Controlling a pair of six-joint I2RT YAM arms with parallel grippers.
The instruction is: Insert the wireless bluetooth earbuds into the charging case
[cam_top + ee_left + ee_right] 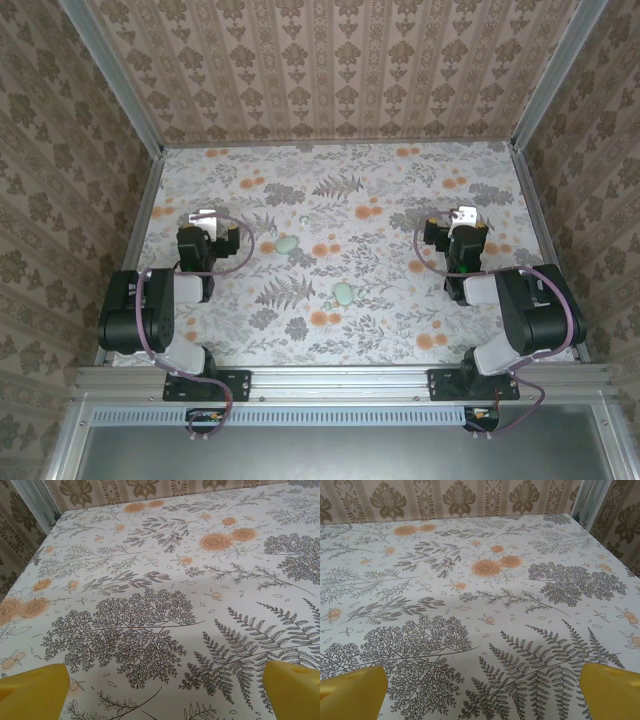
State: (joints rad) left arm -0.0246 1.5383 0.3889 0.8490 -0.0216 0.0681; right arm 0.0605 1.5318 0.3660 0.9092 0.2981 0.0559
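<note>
The left jaws are wide open. The yellow left fingers (pixel 32 692) sit far apart in the bottom corners of the left wrist view; only the counter (pixel 165 580) lies between them, covered by a white cloth with grey leaves and orange flowers. The right jaws are wide open too; the yellow right fingers (pixel 350 692) are far apart, with the same flowery cloth between them. Both pairs of jaws hold nothing.

From the top view, a small pale green round thing (pixel 288 245) lies on the cloth to the right of the left jaws; it is near them but not touching. A second pale green oval thing (pixel 343 292) lies further out, about halfway between the two pairs of jaws and closer to the black arm bases (pixel 205 385); it is well apart from the right jaws, on their left side. The two green things do not touch each other; they are too small to tell which is the charging case and which is the earbuds. Brown patterned walls (pixel 330 60) stand around the counter.
</note>
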